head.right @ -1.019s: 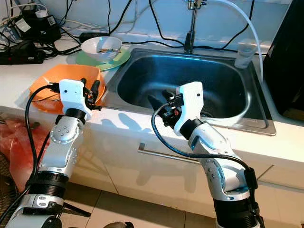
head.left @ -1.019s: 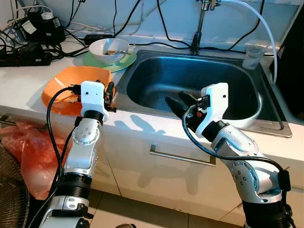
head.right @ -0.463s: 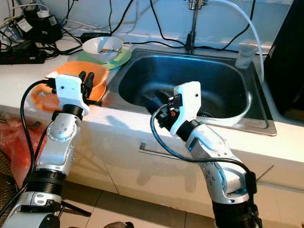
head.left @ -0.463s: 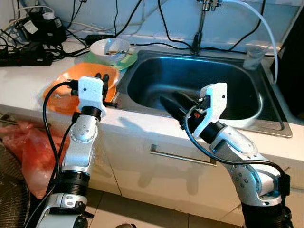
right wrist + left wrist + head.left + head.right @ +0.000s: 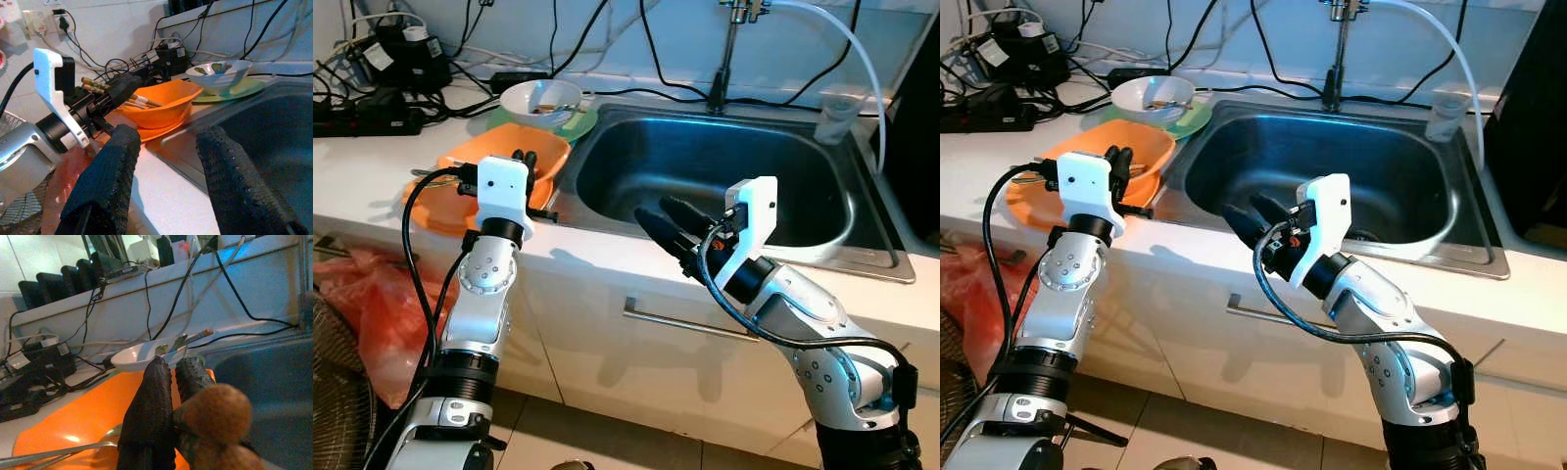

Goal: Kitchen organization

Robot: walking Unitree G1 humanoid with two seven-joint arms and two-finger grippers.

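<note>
An orange bowl (image 5: pixel 460 186) holding chopsticks (image 5: pixel 142 101) and a metal spoon (image 5: pixel 58 450) sits on the counter left of the sink (image 5: pixel 754 166). My left gripper (image 5: pixel 524 162) is at the bowl's near-right rim, fingers (image 5: pixel 151 401) pressed together, apparently pinching the chopsticks. Behind it, a white bowl (image 5: pixel 540 98) with utensils rests on a green plate (image 5: pixel 576 124). Over the sink's near edge my right gripper (image 5: pixel 656 211) is open, nothing between its fingers (image 5: pixel 112 171), pointing toward the orange bowl.
A faucet (image 5: pixel 724 59) and white hose stand behind the sink, with a clear plastic cup (image 5: pixel 832 116) at its back right corner. Power strips and cables (image 5: pixel 372 98) crowd the back left counter. An orange plastic bag (image 5: pixel 372 313) hangs below the counter beside a cabinet handle (image 5: pixel 685 323).
The orange bowl has dropped from a steep tilt to nearly flat while my left gripper barely moved. My right gripper swung left along the sink's near edge.
</note>
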